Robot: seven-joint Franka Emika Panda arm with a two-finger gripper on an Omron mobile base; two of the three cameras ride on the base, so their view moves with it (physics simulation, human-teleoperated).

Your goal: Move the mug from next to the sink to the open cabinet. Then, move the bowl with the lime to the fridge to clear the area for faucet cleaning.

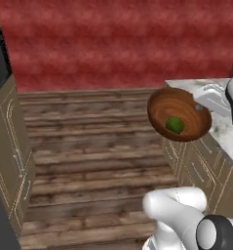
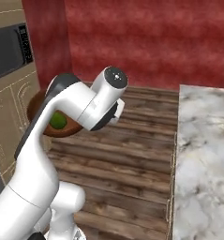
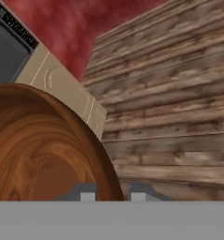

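My gripper [image 3: 111, 191] pinches the bowl's [image 1: 179, 114] rim, carrying it tilted above the wooden floor [image 1: 93, 161]. The lime [image 1: 175, 125] sits low inside, so I must level it.

The dark reddish-brown wooden bowl [image 1: 179, 114] hangs tilted in the air above the plank floor, its grained hollow showing; the small green lime [image 1: 175, 125] rests inside, low against the wall.

Base views: behind arm, left and right, facing forward-down; both share brown plank floor [image 1: 93, 146] and red wall [image 2: 146, 37]. Hand view: close along round reddish-brown wooden bowl [image 3: 38, 145].
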